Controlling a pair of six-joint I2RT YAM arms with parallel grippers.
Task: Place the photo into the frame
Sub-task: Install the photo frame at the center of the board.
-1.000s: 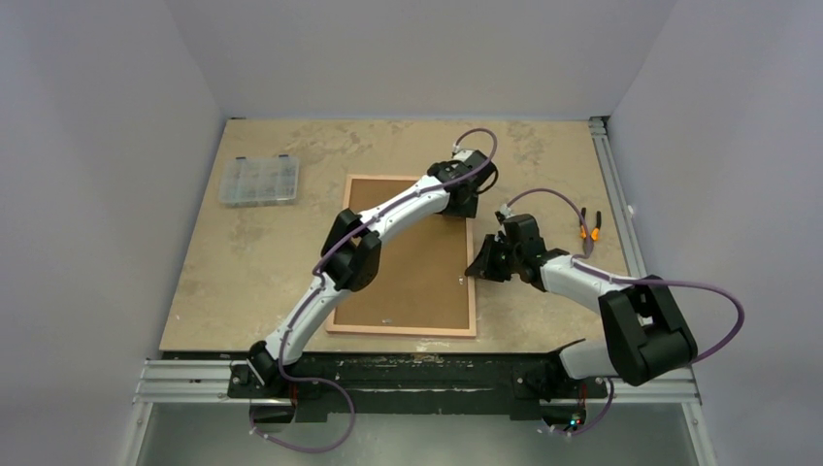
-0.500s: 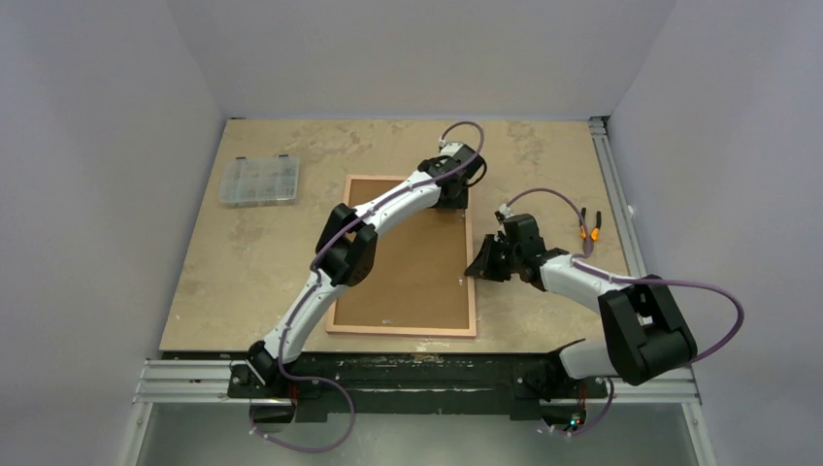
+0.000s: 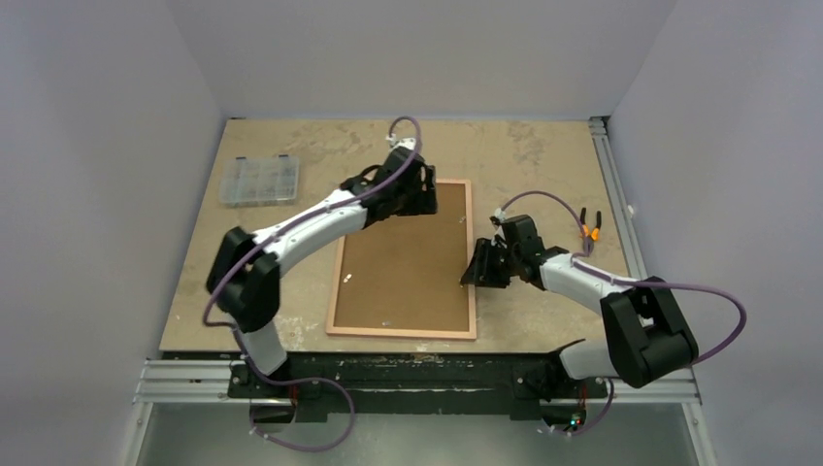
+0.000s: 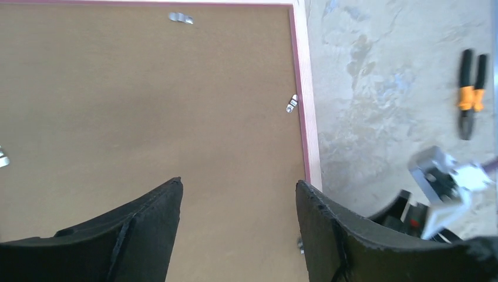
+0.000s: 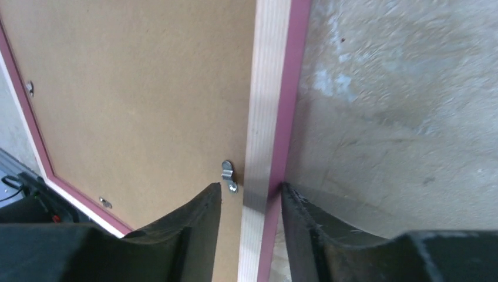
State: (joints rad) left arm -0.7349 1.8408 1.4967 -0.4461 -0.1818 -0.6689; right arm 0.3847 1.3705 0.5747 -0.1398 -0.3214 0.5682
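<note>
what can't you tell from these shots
Sunset photo: in no view; the plain brown backing board covers the inside of the pinkish light-wood picture frame.
Frame's far left corner: top view, hidden by the left arm.
Clear plastic compartment box: contents too small, top view.
Right fingers: grip on the frame rail unclear, right wrist view.

The left gripper (image 3: 419, 201) swings left from the frame's (image 3: 401, 331) far right corner, jaws widening; the right gripper (image 3: 478, 274) loosens on its right edge.
</note>
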